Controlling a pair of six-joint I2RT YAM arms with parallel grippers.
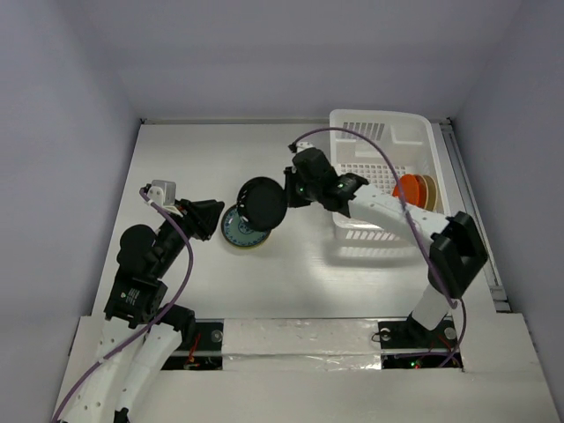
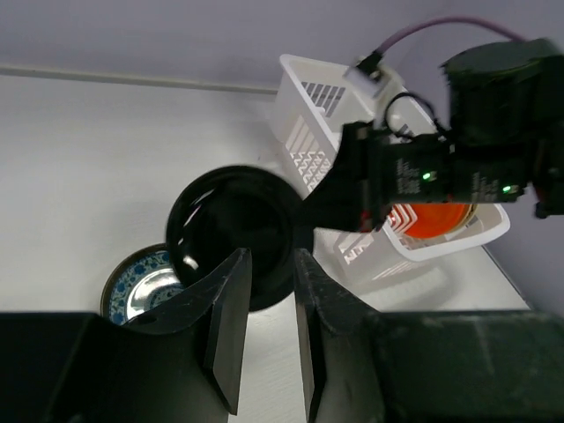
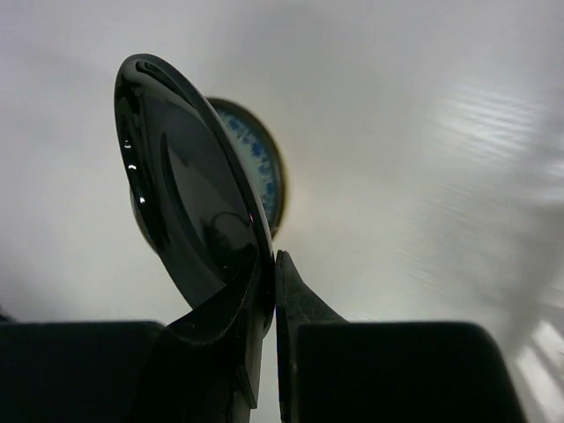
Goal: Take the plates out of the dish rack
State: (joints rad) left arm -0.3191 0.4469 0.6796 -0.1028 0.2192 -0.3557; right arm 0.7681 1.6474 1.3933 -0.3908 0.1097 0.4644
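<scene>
right gripper [image 1: 287, 189] clenched on dark plate [image 1: 262, 203] rim, tilted over teal plate [image 1: 236, 232] — level it, lower gently, then release. left gripper [image 1: 208, 218] narrowly parted, empty.

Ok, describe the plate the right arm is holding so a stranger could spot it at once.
From the white rack at the right of the table, follow the right arm left to its gripper. The black plate is pinched there by its rim, tilted on edge. Unlike the blue patterned plate lying flat below it and the orange plates in the rack, it is plain glossy black.
</scene>
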